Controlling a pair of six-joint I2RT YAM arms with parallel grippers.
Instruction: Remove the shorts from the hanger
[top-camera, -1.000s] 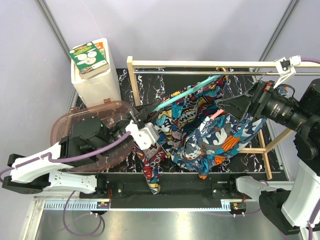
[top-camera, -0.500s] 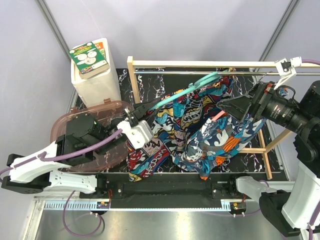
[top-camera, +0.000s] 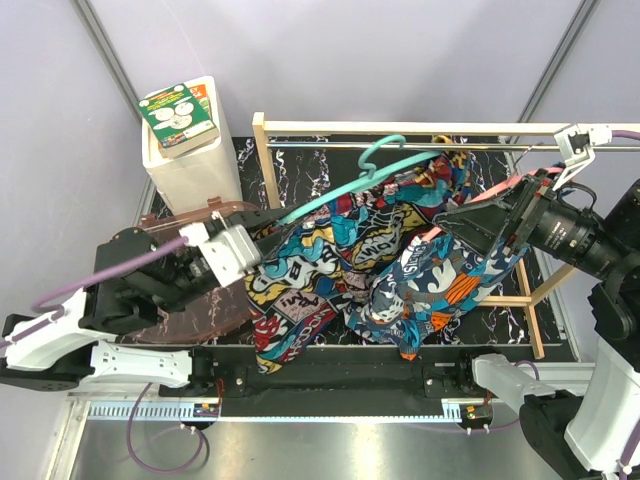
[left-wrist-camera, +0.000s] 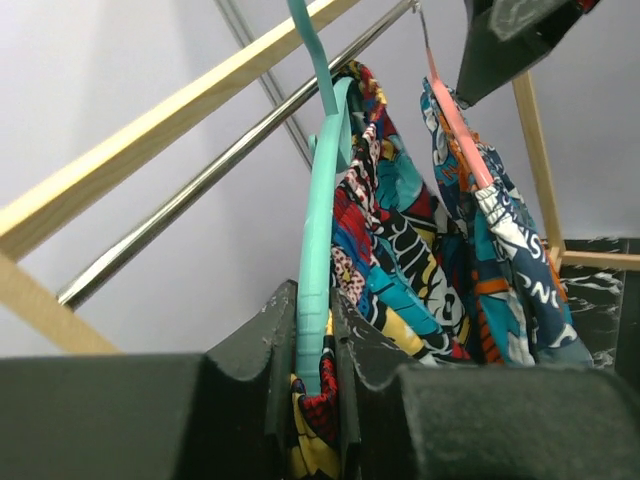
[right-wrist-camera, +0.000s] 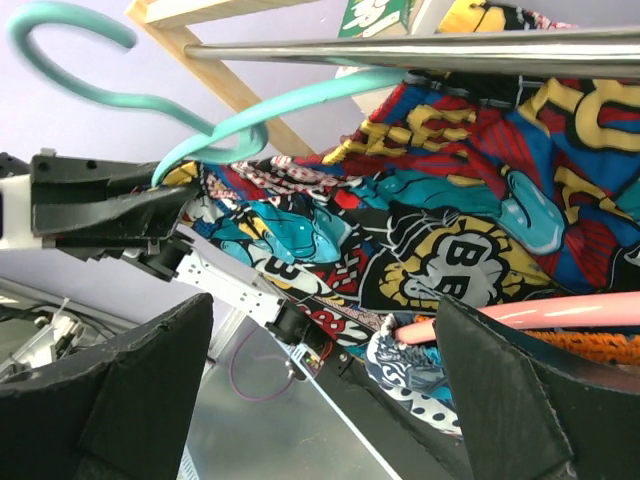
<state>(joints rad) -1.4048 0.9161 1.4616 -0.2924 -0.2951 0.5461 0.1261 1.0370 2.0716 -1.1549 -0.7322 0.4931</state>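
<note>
Two hangers in play: left pincer (top-camera: 285, 214) clamps the teal plastic hanger (top-camera: 335, 198) draped with navy-red-yellow comic-print fabric shorts (top-camera: 330, 255), right pincer (top-camera: 465, 225) gapes beside the pink plastic hanger (left-wrist-camera: 455, 130) carrying teal-orange-white fabric shorts (top-camera: 455, 285), and pinched cloth could drag instead of slipping free.

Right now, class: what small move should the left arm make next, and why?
Probably slide the teal hanger leftward, out of the comic shorts. The left gripper is shut on its arm and its hook looks clear of the rail, yet the shorts drape over it.
</note>
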